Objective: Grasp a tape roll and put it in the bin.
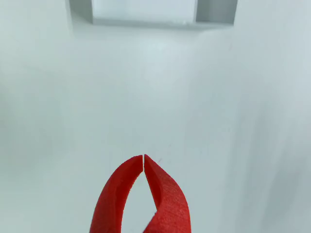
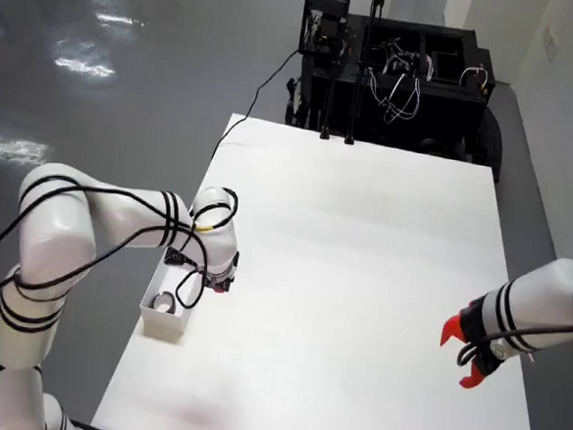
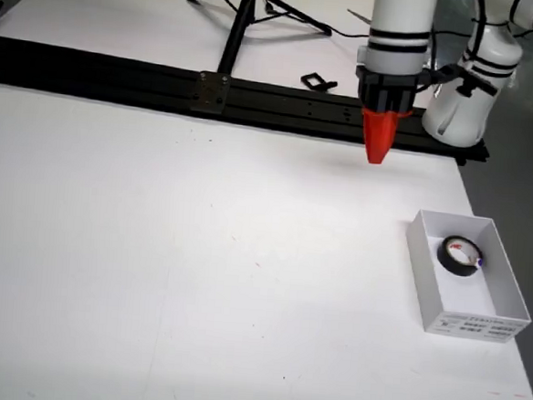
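A black tape roll (image 3: pixel 459 255) lies flat inside the small white bin (image 3: pixel 425 257) near the table's right edge in the side view. My red gripper (image 3: pixel 377 151) hangs point-down above the table, behind and to the left of the bin, shut with nothing in it. In the view that rides on the gripper, the red fingers (image 1: pixel 165 194) meet at their tips (image 1: pixel 143 157) over bare white table. From above, my gripper (image 2: pixel 221 285) sits beside the bin (image 2: pixel 152 314), with the roll (image 2: pixel 165 302) inside.
A black rail (image 3: pixel 210 91) runs along the table's far side in the side view, with a tripod (image 3: pixel 248 6) behind it. A second white arm with a red gripper (image 2: pixel 458 357) stands at the right edge in the view from above. A white box edge (image 1: pixel 146 12) shows at the top of the gripper view.
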`<move>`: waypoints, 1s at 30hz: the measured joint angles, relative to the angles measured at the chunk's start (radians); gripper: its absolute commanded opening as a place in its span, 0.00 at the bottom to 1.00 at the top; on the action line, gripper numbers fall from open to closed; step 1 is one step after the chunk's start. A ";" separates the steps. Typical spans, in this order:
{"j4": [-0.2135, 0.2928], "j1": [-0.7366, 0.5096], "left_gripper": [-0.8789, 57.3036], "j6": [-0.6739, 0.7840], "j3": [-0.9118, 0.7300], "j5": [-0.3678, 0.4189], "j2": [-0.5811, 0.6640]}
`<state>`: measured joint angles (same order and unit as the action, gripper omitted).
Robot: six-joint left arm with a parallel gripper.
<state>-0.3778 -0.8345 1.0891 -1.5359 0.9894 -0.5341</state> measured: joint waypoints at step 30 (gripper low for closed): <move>0.130 -0.451 0.08 -0.505 0.002 0.065 0.235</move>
<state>-0.2479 -1.2857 0.5840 -1.5339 1.0545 -0.2992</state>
